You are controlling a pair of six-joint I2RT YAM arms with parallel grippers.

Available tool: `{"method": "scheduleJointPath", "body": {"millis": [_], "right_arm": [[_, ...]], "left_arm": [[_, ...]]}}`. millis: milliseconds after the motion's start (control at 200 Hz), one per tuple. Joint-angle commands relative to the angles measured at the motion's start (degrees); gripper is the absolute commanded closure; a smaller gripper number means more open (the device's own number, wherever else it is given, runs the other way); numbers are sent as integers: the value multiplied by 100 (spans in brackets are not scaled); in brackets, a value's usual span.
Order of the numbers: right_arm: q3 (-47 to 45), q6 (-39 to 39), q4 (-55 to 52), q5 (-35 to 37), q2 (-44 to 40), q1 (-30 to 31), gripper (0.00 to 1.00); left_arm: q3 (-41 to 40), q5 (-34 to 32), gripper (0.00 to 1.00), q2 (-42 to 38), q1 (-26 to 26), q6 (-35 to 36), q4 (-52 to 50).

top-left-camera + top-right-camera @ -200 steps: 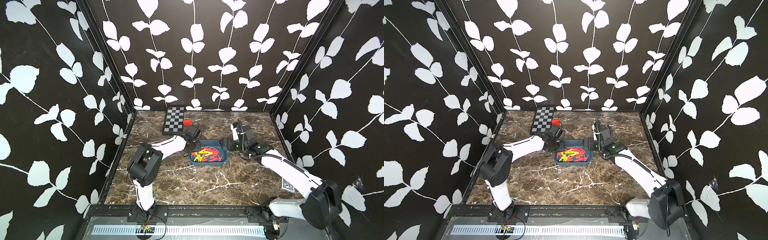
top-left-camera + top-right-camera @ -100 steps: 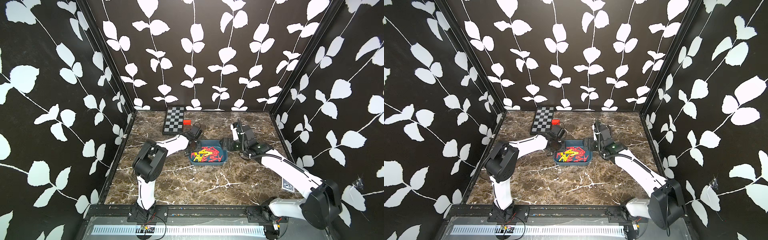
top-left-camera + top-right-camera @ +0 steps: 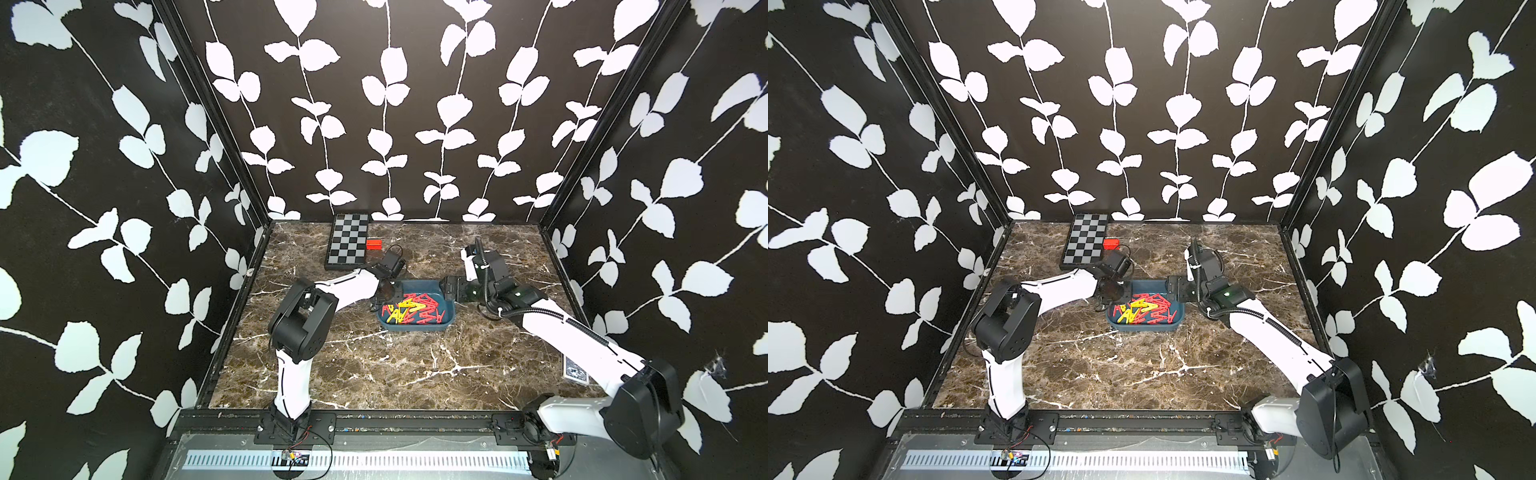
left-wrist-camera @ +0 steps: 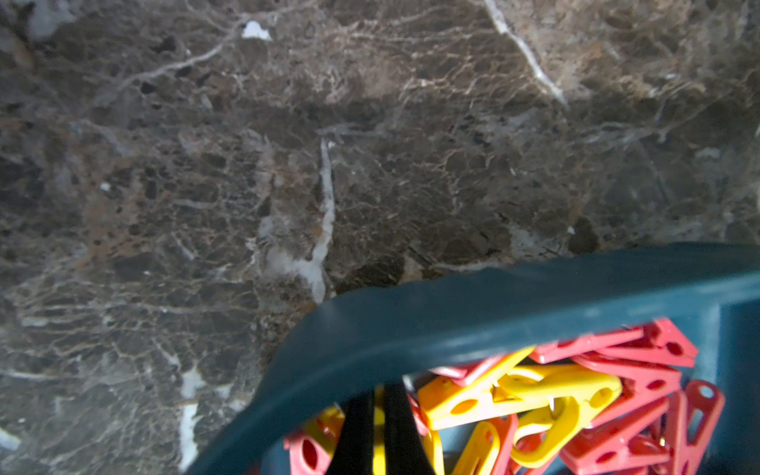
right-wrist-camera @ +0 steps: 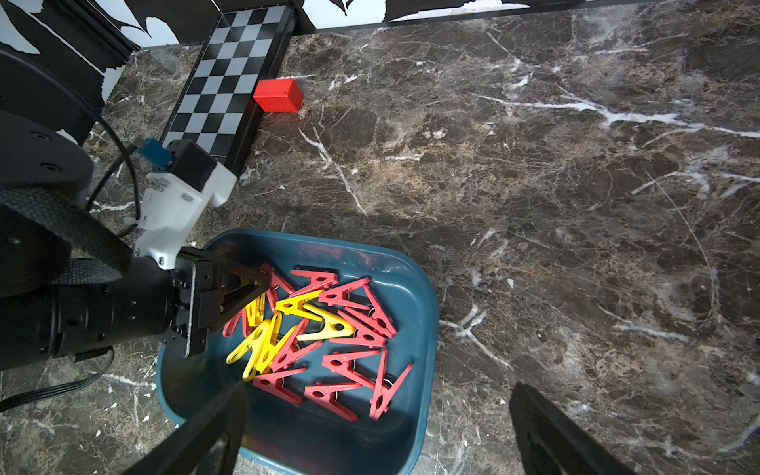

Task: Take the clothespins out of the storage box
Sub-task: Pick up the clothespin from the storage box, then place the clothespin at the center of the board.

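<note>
The storage box (image 3: 415, 329) (image 3: 1144, 327) is a shallow teal tray mid-table, holding several red and yellow clothespins (image 3: 411, 308) (image 3: 1144, 309) (image 5: 329, 325). My left gripper (image 4: 380, 432) (image 5: 254, 284) (image 3: 390, 296) reaches down inside the box's left end and is shut on a yellow clothespin (image 4: 379, 411), which shows as a thin strip between the black fingers. My right gripper (image 5: 378, 444) (image 3: 446, 289) hovers open at the box's right end. One of its fingers (image 5: 214, 423) is over the box and its mate is outside the wall, with nothing held.
A black-and-grey checkered board (image 3: 347, 243) (image 5: 230, 94) lies at the back left with a small red block (image 3: 373, 244) (image 5: 277, 95) beside it. A dark card (image 3: 575, 370) lies near the front right. Brown marble table (image 4: 288, 164) surrounds the box rim (image 4: 452, 320).
My left gripper's jaws have closed inside the box onto a yellow clothespin, and the left arm's elbow has shifted slightly. The right arm has not moved.
</note>
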Motion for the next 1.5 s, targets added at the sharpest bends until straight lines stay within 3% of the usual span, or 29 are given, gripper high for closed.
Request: {"method": "scheduleJointPath", "body": {"millis": [0, 600, 995, 1160, 1495], "right_arm": [[7, -10, 8, -3, -129, -37, 1], [156, -43, 360, -494, 140, 10, 1], [319, 25, 587, -623, 494, 447, 1], [386, -28, 562, -491, 599, 660, 1], [289, 218, 440, -341, 664, 838, 1]], "left_arm": [[113, -23, 99, -288, 0, 29, -115], [170, -236, 100, -1683, -35, -52, -1054], [-917, -448, 100, -2765, -297, -14, -1726], [-1469, -484, 100, -3073, -746, -206, -1801], [-2708, -313, 100, -3244, -1019, -513, -1126]]}}
